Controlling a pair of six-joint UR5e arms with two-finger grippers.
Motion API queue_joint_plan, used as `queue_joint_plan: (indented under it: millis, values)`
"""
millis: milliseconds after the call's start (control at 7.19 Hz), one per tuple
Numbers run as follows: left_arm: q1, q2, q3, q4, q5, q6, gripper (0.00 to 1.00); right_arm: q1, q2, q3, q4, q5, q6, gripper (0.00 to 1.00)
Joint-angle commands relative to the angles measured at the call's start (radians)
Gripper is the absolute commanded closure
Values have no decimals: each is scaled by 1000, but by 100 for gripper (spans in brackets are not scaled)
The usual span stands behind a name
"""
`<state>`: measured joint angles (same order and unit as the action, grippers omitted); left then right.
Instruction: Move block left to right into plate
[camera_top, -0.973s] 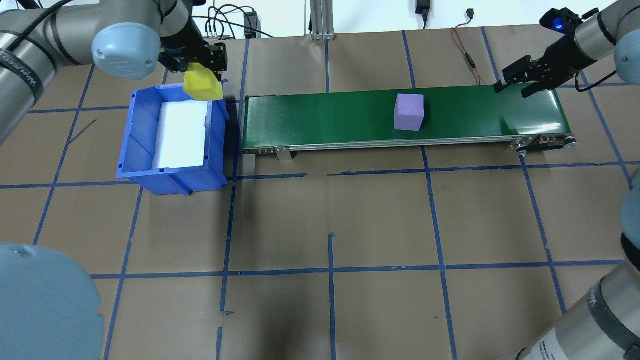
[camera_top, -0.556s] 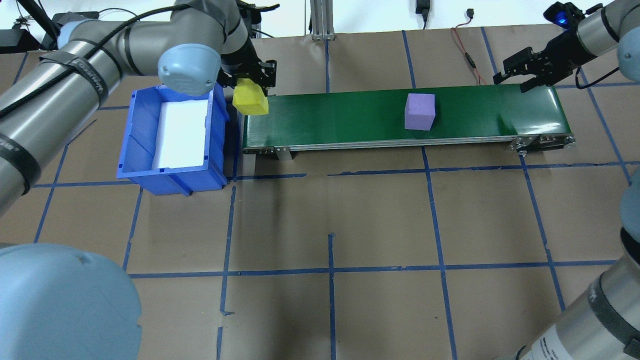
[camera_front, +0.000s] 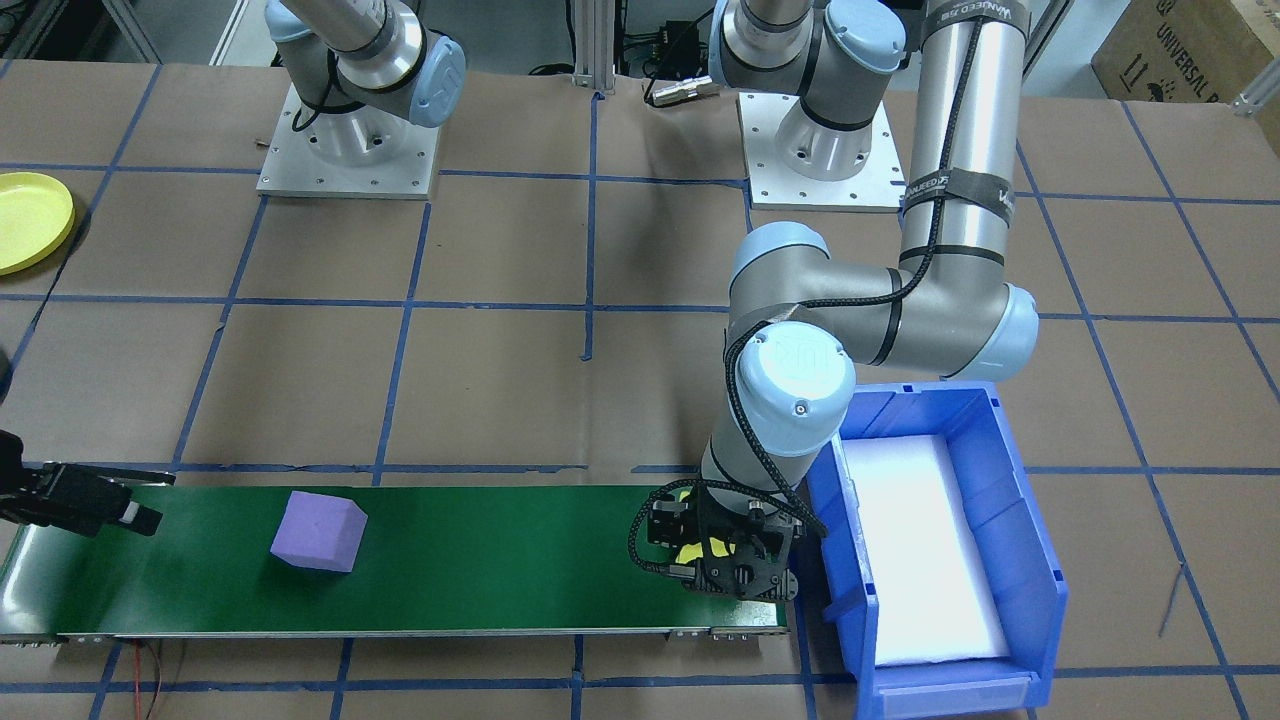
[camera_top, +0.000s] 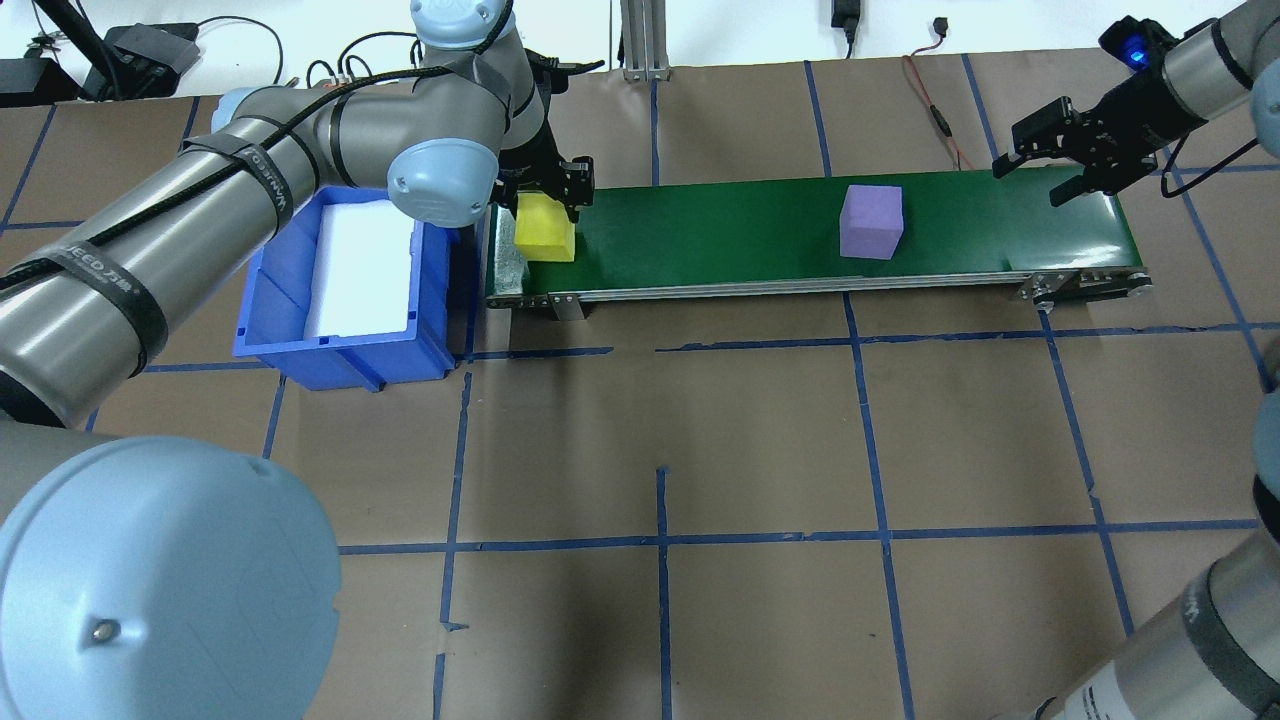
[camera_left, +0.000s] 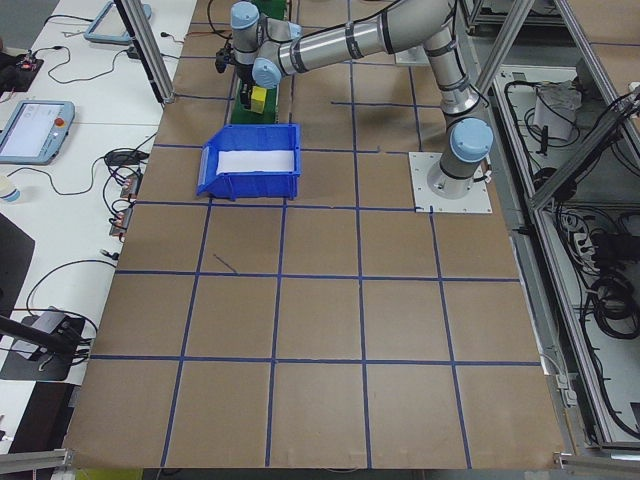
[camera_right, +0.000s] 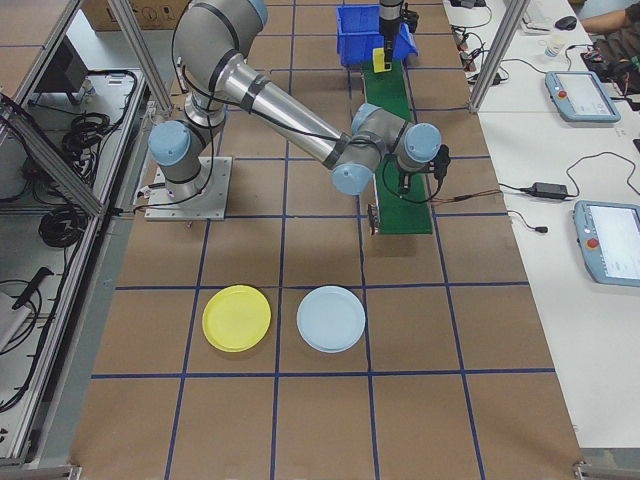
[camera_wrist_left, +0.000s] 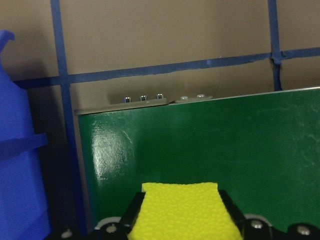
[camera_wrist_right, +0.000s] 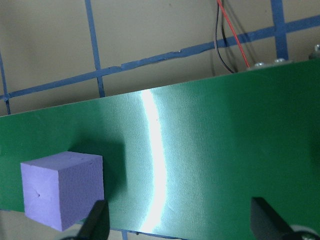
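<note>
- yellow plate (camera_right: 236, 318) sits on the table, well apart from the belt.
- left gripper (camera_top: 545, 200) pinches the yellow block (camera_top: 544, 228) over the green belt's (camera_top: 720, 225) nine o'clock end.
- purple block (camera_top: 872, 222) rides toward three o'clock.
- right gripper (camera_top: 1050, 150) hangs spread wide there.

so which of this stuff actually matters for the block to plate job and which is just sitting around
In the job:
- yellow block, held in the left claw
- purple block on the green conveyor belt
- right claw, open
- yellow plate

Just lying about:
- blue bin
- pale blue plate
</note>
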<state>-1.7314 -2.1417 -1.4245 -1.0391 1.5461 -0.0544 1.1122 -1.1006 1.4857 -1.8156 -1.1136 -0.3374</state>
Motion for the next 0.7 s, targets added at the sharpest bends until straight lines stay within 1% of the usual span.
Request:
queue_joint_plan:
  millis: [0, 139, 278, 417, 556]
  values:
    - [-8, 25, -4, 7, -6, -12, 0, 0, -1, 5, 7, -22, 6, 0]
    - [-40, 67, 5, 7, -15, -34, 0, 0, -1, 5, 7, -19, 11, 0]
    - [-74, 127, 10, 1, -42, -89, 0, 0, 1, 7, 6, -20, 8, 0]
    - [-77, 196, 9, -46, -44, -84, 0, 0, 1, 5, 1, -20, 5, 0]
    - [-71, 297, -14, -156, -43, -72, 0, 0, 7, 5, -4, -22, 3, 0]
